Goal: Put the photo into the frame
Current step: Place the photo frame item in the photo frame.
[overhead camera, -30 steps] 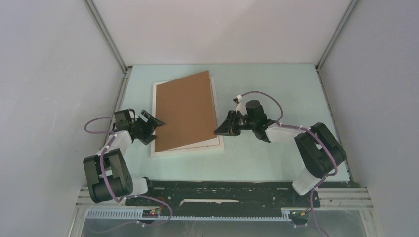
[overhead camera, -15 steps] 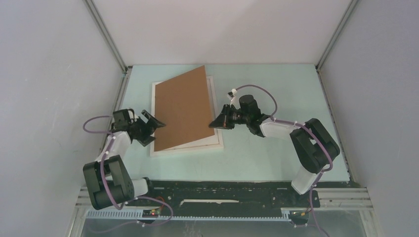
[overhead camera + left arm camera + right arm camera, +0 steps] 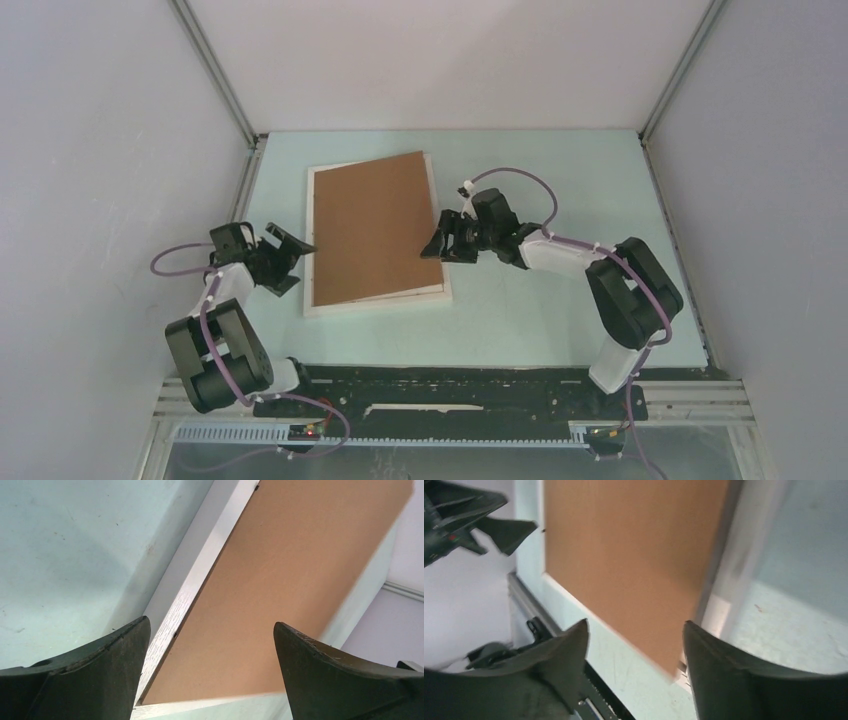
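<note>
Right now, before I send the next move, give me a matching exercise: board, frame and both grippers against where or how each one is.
1 backing board
2 frame
3 left gripper
4 right gripper

A white, underneath
B open, by the frame's right edge
C brown, lying skewed on top
D open, by the frame's left edge

Pairs: 1-C, 2-A, 3-D, 4-B

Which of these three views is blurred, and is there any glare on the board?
Right wrist view: motion blur smears the brown backing board and the white frame edge beside it. Left wrist view: sharp, with the grain on the frame's rim readable. Top external view: even, soft light, in focus, no glare on the board.
</note>
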`<action>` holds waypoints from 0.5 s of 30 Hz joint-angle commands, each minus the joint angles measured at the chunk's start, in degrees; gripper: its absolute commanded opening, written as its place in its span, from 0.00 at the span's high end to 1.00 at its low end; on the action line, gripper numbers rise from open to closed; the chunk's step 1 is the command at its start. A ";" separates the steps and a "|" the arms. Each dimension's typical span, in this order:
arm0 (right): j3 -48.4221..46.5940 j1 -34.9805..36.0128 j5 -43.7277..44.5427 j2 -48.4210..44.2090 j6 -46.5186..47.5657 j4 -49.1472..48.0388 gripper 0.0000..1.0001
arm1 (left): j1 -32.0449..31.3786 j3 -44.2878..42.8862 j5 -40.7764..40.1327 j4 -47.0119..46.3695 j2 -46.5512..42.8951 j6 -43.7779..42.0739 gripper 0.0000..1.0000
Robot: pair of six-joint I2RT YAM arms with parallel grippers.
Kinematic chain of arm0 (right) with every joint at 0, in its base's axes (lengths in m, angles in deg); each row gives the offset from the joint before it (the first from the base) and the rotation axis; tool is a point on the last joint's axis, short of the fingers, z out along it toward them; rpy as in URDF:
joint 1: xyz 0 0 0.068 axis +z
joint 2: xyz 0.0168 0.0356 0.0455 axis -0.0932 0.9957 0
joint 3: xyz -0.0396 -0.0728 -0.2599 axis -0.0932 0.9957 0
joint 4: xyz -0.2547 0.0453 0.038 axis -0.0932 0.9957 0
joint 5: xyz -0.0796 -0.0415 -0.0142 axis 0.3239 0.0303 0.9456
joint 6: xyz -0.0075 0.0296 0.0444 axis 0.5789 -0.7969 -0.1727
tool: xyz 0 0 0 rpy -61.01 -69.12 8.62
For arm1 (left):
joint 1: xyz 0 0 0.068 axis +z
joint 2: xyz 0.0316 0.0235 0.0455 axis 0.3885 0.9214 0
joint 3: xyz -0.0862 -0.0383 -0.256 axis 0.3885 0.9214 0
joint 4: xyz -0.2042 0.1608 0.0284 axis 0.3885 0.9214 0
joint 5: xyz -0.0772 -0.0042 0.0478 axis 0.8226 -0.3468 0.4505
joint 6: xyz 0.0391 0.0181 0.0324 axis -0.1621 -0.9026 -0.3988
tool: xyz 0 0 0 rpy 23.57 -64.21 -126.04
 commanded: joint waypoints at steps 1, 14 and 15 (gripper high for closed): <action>-6.54 1.74 14.47 -0.39 8.87 16.17 0.16 | 0.23 0.23 -0.27 -1.23 -1.41 -0.93 0.00; -6.87 0.22 10.23 -1.32 11.67 18.54 0.21 | 0.31 1.01 0.57 -2.12 1.52 -0.32 0.00; -6.90 0.06 9.48 -1.01 11.61 17.61 0.25 | 0.28 1.20 0.94 -2.51 2.01 -0.07 0.00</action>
